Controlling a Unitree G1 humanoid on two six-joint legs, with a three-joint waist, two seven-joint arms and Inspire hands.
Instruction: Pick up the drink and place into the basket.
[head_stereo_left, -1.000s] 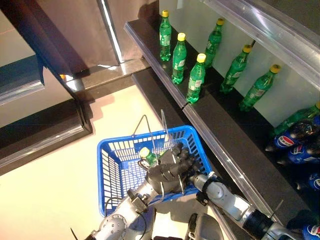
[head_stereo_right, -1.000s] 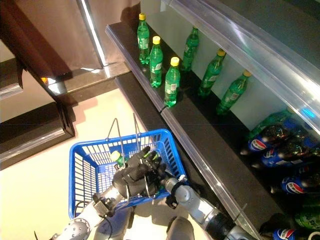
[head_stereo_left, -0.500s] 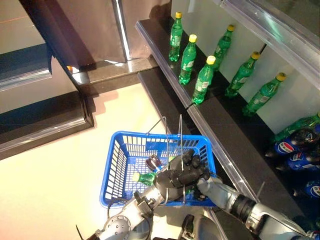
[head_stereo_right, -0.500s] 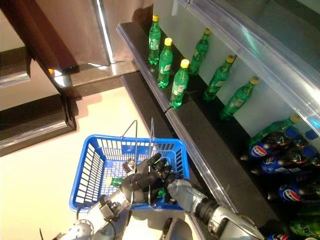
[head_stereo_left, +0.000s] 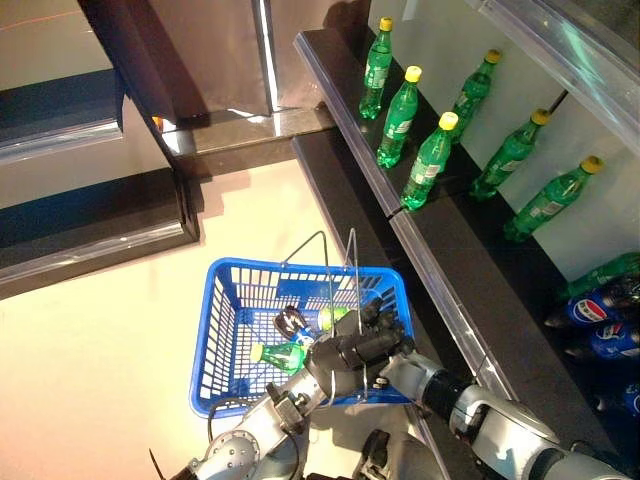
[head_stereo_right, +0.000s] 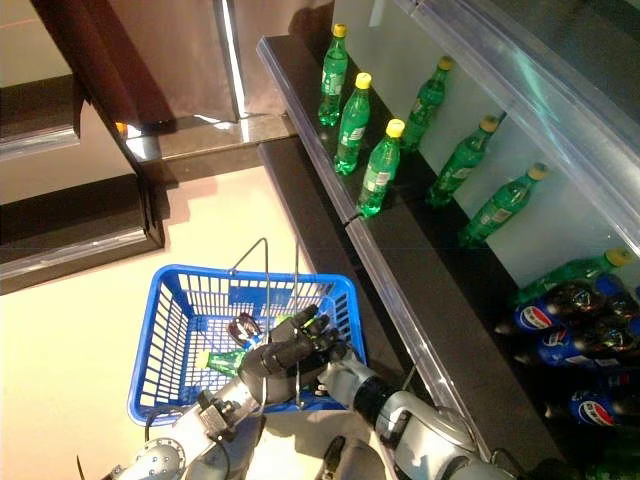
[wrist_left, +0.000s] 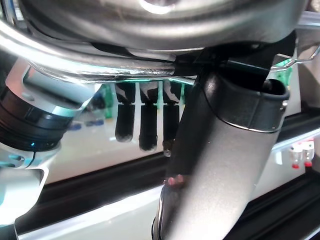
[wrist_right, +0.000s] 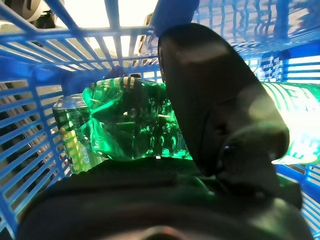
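I'm gripping the green plastic drink bottle (wrist_right: 135, 125) with my right hand (wrist_right: 220, 115), lying low inside the blue plastic basket (head_stereo_left: 225, 330); my left hand (head_stereo_left: 335, 360) is clasping its wire handle (head_stereo_left: 352, 290).

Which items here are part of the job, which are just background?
Job: green bottle lying in the basket; right hand curled on it; left hand on the basket handle.
Background: shelf bottles; cola bottles; dark item in basket.
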